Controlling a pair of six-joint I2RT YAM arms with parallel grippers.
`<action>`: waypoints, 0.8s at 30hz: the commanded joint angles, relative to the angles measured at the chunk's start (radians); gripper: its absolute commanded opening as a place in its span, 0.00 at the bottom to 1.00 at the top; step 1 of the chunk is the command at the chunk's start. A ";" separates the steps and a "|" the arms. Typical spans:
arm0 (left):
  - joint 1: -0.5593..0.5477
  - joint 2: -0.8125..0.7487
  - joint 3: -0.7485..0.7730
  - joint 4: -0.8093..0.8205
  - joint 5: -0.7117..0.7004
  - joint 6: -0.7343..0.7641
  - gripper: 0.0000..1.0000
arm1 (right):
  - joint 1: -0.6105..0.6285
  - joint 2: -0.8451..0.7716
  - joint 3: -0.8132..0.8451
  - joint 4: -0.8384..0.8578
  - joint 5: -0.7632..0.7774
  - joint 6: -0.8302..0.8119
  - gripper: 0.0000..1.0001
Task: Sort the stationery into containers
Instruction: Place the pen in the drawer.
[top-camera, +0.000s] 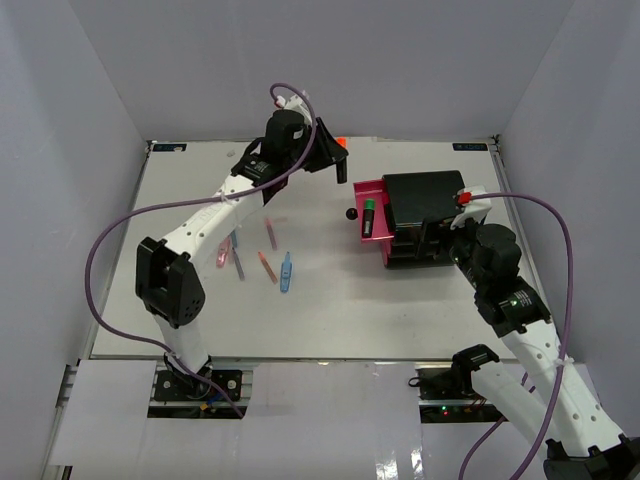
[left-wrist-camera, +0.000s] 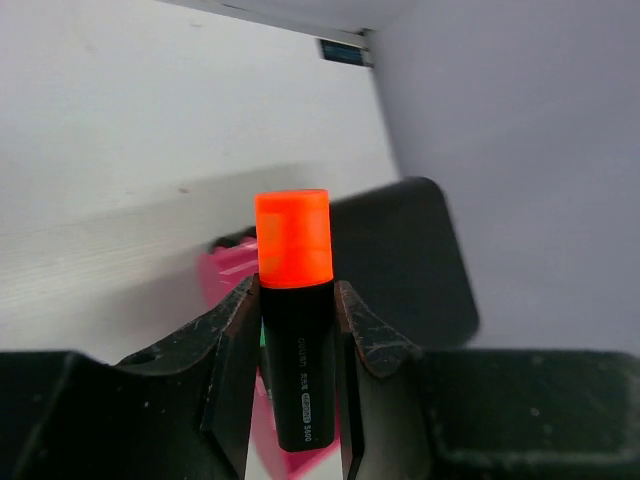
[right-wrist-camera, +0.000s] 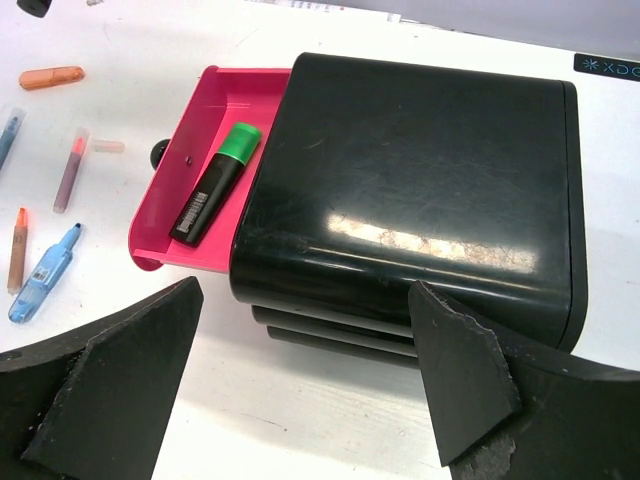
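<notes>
Left of the black cabinet (right-wrist-camera: 420, 180), an orange-capped highlighter (left-wrist-camera: 295, 330) is gripped tight by the left gripper (left-wrist-camera: 295, 288); its white print is too small to read. The right gripper (right-wrist-camera: 305, 300) is spread wide near it.

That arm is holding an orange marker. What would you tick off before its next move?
1. Grip: left gripper shut on the orange-capped highlighter, held straight: ok.
2. Top pink drawer pulled out: ok.
3. Bare floor inside, beside the green-capped highlighter: ok.
4. Orange-capped highlighter above the drawer: in the top view it hangs beside the drawer, not over it: not ok.
5. Right gripper open and away from the drawer's opening: ok.
6. Right gripper touching the black cabinet: cannot tell.
</notes>
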 joint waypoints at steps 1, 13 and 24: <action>-0.067 -0.028 -0.050 0.054 0.071 -0.082 0.33 | 0.005 -0.019 0.000 0.022 0.001 0.004 0.90; -0.144 0.015 -0.062 0.076 0.076 -0.119 0.42 | 0.003 -0.030 0.000 0.016 0.010 0.007 0.90; -0.179 0.041 -0.068 0.077 0.077 -0.120 0.54 | 0.005 -0.025 0.006 0.016 0.007 0.009 0.90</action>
